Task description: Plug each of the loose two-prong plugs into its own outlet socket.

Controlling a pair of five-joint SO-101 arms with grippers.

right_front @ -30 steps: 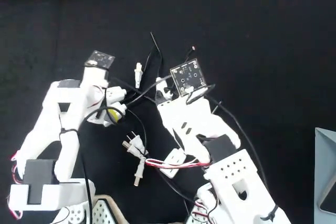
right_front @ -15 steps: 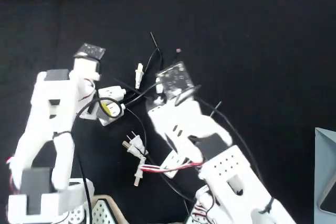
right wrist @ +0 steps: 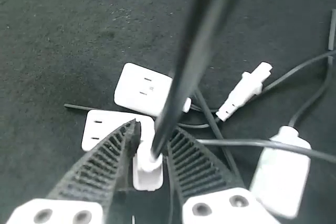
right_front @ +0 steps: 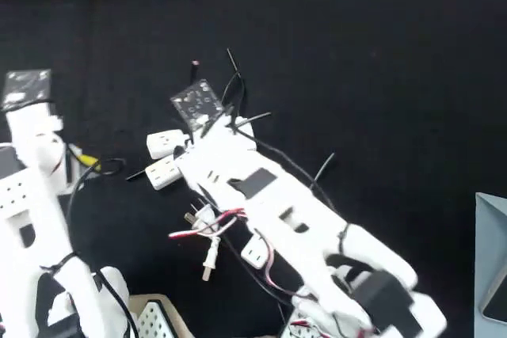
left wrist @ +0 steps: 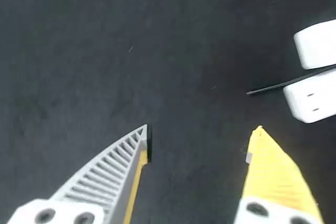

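Right tool (right wrist: 151,136) is clenched on a white plug (right wrist: 146,174) with its black cord (right wrist: 189,51), just beside a white socket (right wrist: 102,129); another socket (right wrist: 143,91) lies next to that on the black tabletop (right wrist: 63,24). Left tool (left wrist: 202,129) hangs spread, empty, nearby.

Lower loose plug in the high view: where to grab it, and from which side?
Probably take the plug by its white body, from straight above, jaws across its width. It lies flat, prongs toward the arm bases; red wires cross near its other end, so stay mid-body.
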